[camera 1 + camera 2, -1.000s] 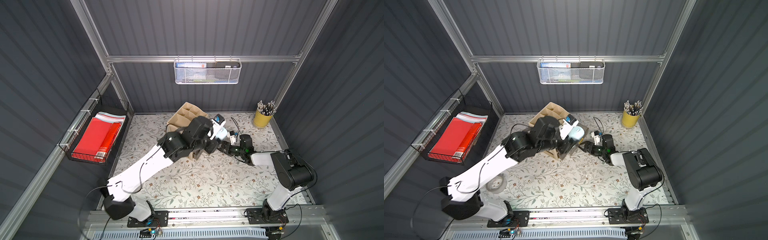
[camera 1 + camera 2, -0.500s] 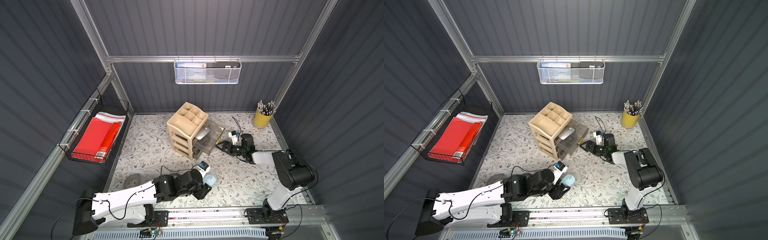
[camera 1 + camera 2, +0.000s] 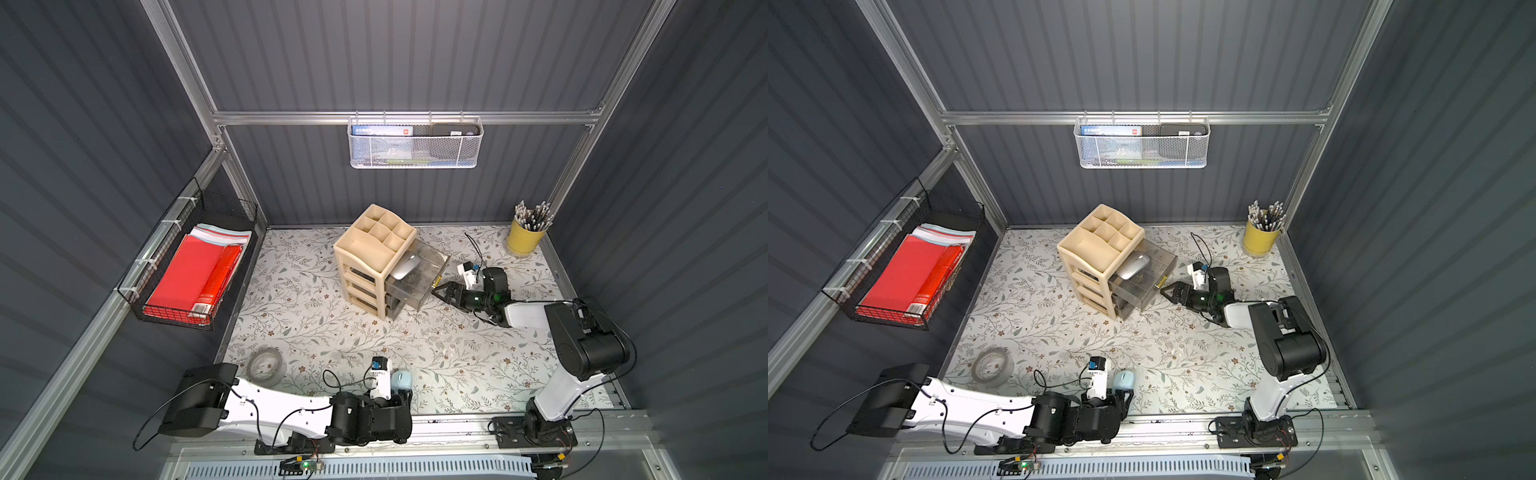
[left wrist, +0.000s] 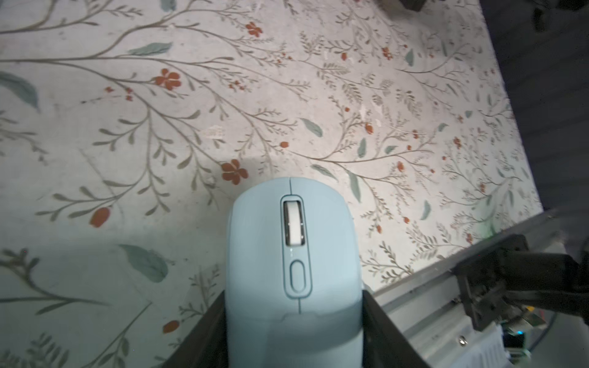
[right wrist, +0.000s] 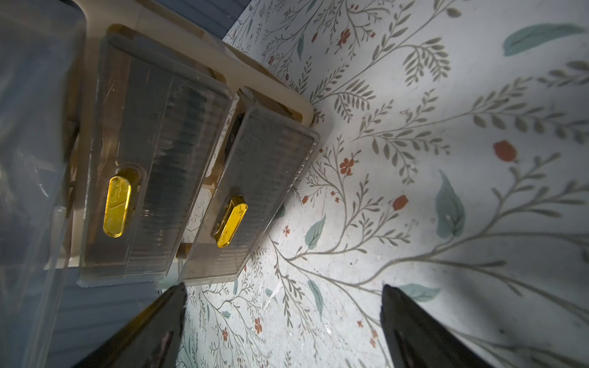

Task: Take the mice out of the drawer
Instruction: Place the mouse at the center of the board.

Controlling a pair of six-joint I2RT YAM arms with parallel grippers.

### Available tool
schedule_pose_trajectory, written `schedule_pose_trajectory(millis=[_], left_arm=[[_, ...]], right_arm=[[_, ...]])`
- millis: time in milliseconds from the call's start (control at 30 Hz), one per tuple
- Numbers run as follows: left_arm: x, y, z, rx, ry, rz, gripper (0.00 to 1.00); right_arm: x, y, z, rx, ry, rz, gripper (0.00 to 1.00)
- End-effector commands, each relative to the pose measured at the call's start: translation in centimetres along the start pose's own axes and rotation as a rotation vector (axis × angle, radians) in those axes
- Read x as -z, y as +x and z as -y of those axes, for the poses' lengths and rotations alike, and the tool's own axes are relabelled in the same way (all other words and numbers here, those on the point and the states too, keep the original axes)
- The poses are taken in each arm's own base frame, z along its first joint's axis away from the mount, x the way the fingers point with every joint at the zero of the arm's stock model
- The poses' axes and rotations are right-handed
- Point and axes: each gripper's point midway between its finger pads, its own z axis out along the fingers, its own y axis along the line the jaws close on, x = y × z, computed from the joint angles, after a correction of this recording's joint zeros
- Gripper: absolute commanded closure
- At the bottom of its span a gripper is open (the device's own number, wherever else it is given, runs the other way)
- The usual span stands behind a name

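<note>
— Where do we stand?

— Our left pincer [image 4: 294, 294] is clamped on the flanks of the pale blue mouse [image 4: 293, 229], low over the table [image 4: 159, 127] and close to its front edge. We cannot tell whether the mouse touches the cloth.

— So what worries us?

— If we let go here, that smooth rounded shell could slide toward the metal rail [image 4: 424, 296] just beside it. We would do better to set it flat, farther in.

— And the other side?

— Our right pincer [image 3: 442, 293] stands wide open and empty, right by the front of the pulled-out top drawer [image 3: 436, 259]. The silver mouse [image 3: 406, 267] lies there, in plain view from above. Reaching in carelessly, we could knock the drawer or shove the whole light unit. The lower drawers [image 5: 153, 159] look closed or nearly so, and we cannot make out what is in them.
</note>
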Motion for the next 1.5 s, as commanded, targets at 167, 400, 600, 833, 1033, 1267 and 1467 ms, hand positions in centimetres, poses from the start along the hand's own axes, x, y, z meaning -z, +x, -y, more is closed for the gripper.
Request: schedule_pose_trajectory(millis=[167,400,600,833,1033,1267,1467], left_arm=[[0.9,-1.1,-5.4,0.195,-0.138,0.063,0.48],[0.7,-0.1,-6.4,0.140,-0.127,0.015,0.42],[-0.1,0.4,-7.2,0.088,-0.242,0.029,0.18],[0.3,-1.7,-4.6,0.023,-0.275,0.128,0.06],[2.4,-3.9,-0.9,-0.065,-0.297,0.148,0.01],[3.2,-10.0,3.3,-0.186,-0.332,0.153,0.01],[6.5,-18.7,9.5,-0.281,-0.287,0.303,0.01]], right_arm=[[0.1,0.1,0.1,0.009,-0.009,0.002,0.01],[0.0,0.2,0.2,0.008,-0.010,-0.001,0.01],[0.0,0.3,0.2,0.008,-0.012,-0.002,0.01],[-0.1,0.4,0.2,0.004,-0.016,-0.004,0.01],[-0.1,0.4,0.1,0.006,-0.023,-0.008,0.01],[-0.3,0.5,0.0,0.002,-0.036,-0.015,0.01],[-0.3,0.5,-0.2,0.005,-0.045,-0.017,0.01]])
